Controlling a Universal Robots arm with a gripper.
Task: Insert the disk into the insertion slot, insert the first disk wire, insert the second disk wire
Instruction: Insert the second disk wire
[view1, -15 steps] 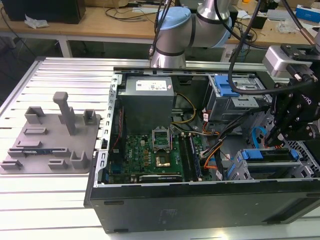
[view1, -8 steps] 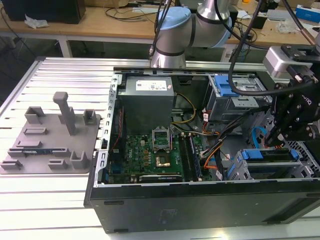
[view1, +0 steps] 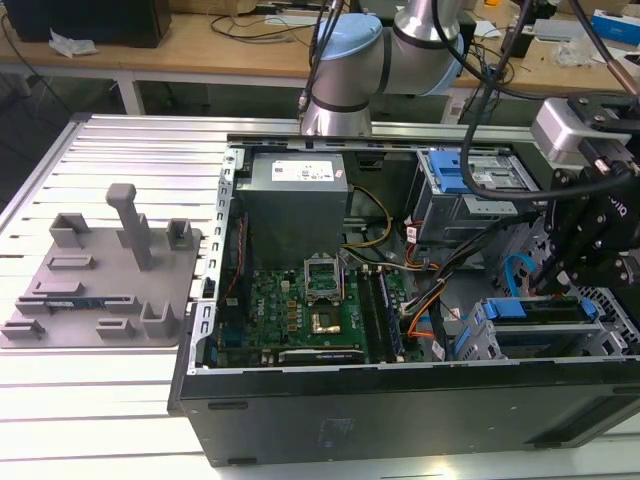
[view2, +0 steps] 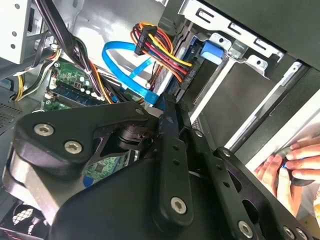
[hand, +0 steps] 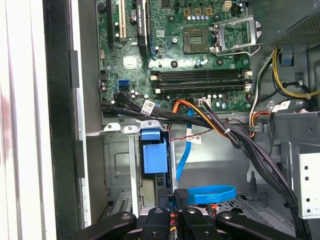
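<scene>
Silver-grey arm with pale blue joint caps, draped black cables, and a screw-studded black end effector.

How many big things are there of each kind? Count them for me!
Open computer case: 1
Robot arm: 1
Grey plate with pegs: 1
Grey power box inside the case: 1
Total: 4
</scene>
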